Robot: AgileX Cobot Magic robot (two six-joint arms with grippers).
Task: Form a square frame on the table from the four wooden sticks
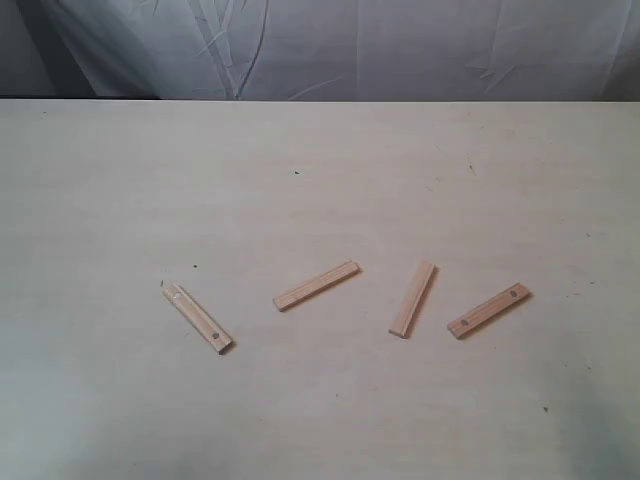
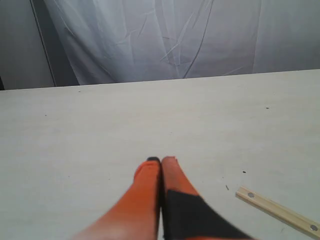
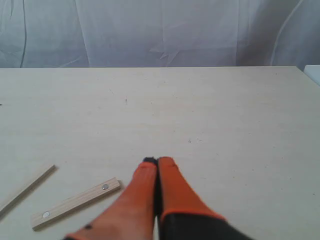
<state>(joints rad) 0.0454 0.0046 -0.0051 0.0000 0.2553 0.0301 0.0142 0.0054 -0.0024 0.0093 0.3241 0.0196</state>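
Four tan wooden sticks lie apart in a loose row on the table (image 1: 320,200). From the left they are a first stick (image 1: 197,317), a second stick (image 1: 316,286), a third stick (image 1: 413,298) and a fourth stick (image 1: 488,310). None touch, so no square frame exists. Neither arm shows in the exterior view. The left gripper (image 2: 161,160) is shut and holds nothing, with one dotted stick (image 2: 277,211) off to its side. The right gripper (image 3: 158,160) is shut and holds nothing; a dotted stick (image 3: 76,203) and the end of another stick (image 3: 27,189) lie beside it.
A crumpled white cloth backdrop (image 1: 340,45) hangs behind the table's far edge. A few tiny dark specks (image 1: 296,172) mark the pale surface. The table's corner edge (image 3: 311,74) shows in the right wrist view.
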